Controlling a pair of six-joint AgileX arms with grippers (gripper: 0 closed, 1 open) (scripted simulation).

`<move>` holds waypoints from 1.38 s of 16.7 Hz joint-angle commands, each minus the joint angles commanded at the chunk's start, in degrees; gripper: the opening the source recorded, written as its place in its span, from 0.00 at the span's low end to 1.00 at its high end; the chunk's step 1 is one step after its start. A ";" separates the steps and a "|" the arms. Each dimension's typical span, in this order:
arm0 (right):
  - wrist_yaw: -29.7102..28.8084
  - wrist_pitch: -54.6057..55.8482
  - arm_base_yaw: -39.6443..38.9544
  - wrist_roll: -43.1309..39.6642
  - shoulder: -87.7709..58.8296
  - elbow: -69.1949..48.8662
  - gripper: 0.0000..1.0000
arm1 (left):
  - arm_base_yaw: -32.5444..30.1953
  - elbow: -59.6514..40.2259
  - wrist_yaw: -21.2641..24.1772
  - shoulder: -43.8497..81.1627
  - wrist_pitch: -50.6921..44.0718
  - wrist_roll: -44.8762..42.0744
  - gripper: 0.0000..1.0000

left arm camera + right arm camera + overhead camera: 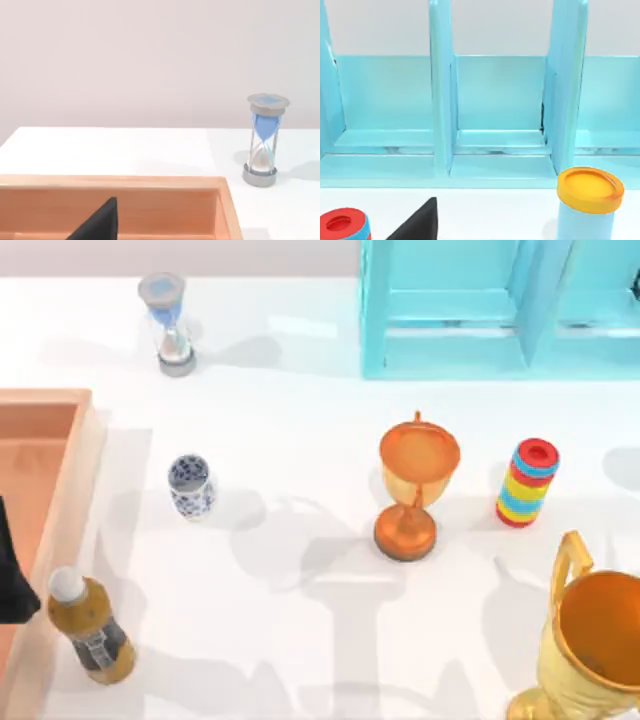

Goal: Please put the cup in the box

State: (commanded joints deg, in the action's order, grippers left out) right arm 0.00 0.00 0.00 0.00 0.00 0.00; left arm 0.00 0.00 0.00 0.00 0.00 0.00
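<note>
Blue-patterned, the cup (190, 486) stands upright on the table (300, 640) from above, near the box (62, 502) cut off at the left edge. I read no labels. Left wrist: box rim, hourglass (265, 140). Right wrist: turquoise cabinet (495, 100). Gripper openings: I cannot tell.

Around the cup (190, 486): bare tabletop (290, 430) on every side.
Cup to box (70, 490): open strip, only the box's pale rim between.
Near corner: bottle (90, 628) stands just beside the rim.
Far side: hourglass (170, 324), well apart.
Right: orange trophy (412, 490), well apart.
</note>
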 joint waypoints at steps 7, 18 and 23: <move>0.00 0.00 0.00 0.00 0.00 0.00 1.00 | 0.44 -8.53 -1.13 8.64 -6.17 4.11 1.00; 0.00 0.00 0.00 0.00 0.00 0.00 1.00 | -2.70 -55.99 -5.84 71.84 -44.12 19.55 1.00; 0.00 0.00 0.00 0.00 0.00 0.00 1.00 | -8.65 -77.97 -5.64 100.08 -61.61 22.82 1.00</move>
State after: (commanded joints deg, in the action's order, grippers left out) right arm 0.00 0.00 0.00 0.00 0.00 0.00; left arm -8.65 -77.97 -5.64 100.08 -61.61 22.82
